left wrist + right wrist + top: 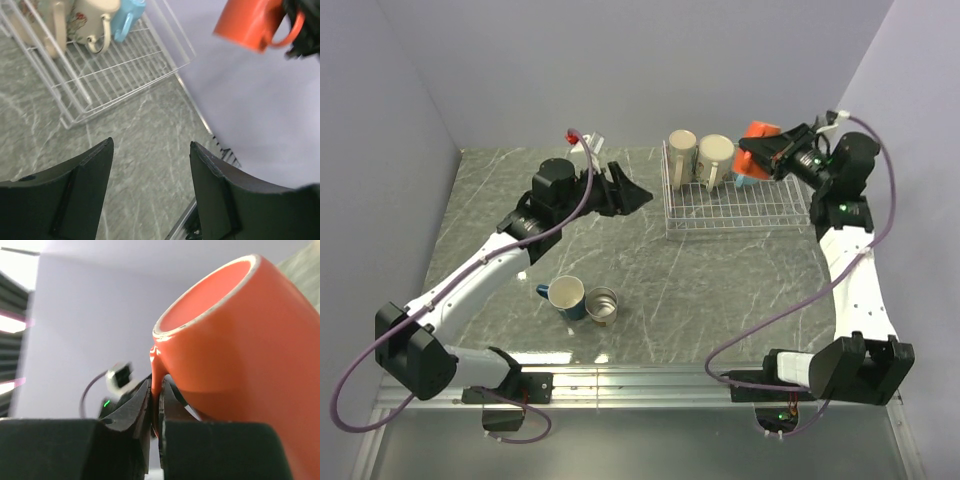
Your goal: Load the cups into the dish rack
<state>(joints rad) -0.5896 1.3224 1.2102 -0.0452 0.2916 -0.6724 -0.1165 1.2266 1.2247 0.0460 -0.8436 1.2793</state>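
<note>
The white wire dish rack (760, 212) stands at the back right. Two pale cups (682, 153) (716, 160) lie in its far left end, with a light blue cup (746, 181) beside them. My right gripper (765, 158) is shut on the handle of an orange cup (758, 136), held in the air over the rack's far right corner. The right wrist view shows the fingers pinching that handle (156, 390) under the orange cup (240, 340). My left gripper (640, 196) hangs open and empty left of the rack. A dark blue cup (566, 297) and a small grey metallic cup (603, 305) stand on the table.
A red and white object (582, 137) is part of my left arm's wrist. In the left wrist view the dish rack (115, 65), a pale cup (95, 17), the light blue cup (127, 17) and the raised orange cup (250, 22) lie beyond my open left gripper (151, 150).
</note>
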